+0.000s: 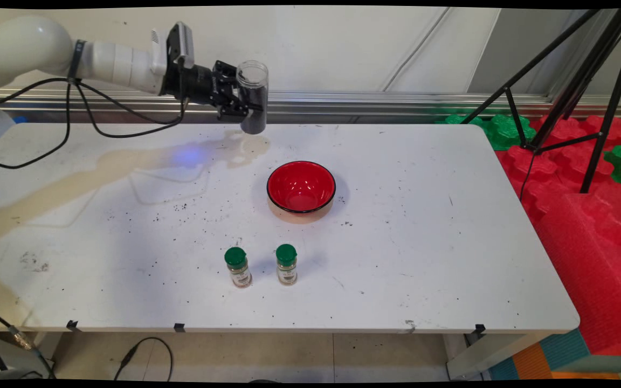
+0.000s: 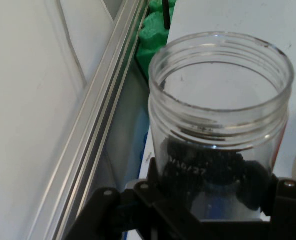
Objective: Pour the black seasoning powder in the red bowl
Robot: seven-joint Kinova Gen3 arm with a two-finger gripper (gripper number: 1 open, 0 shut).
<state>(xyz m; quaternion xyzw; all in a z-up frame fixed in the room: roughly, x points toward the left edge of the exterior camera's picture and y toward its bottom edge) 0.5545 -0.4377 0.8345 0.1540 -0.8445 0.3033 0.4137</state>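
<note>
My gripper (image 1: 246,105) is shut on a clear open jar (image 1: 252,97) with dark contents in its lower part, held upright in the air above the table's far edge. In the hand view the jar (image 2: 218,130) fills the middle, its open mouth at the top and the fingers (image 2: 148,200) clamped on its sides. A red bowl (image 1: 301,188), empty inside, stands on the white table (image 1: 450,242) to the right of and nearer than the jar. Two small spice bottles with green caps, one (image 1: 237,267) and the other (image 1: 287,264), stand upright near the front.
Dark crumbs are scattered over the table around the bowl and bottles. A black tripod (image 1: 574,91) stands off the table's right side above red and green foam blocks (image 1: 585,205). An aluminium rail (image 1: 397,102) runs along the wall behind the table.
</note>
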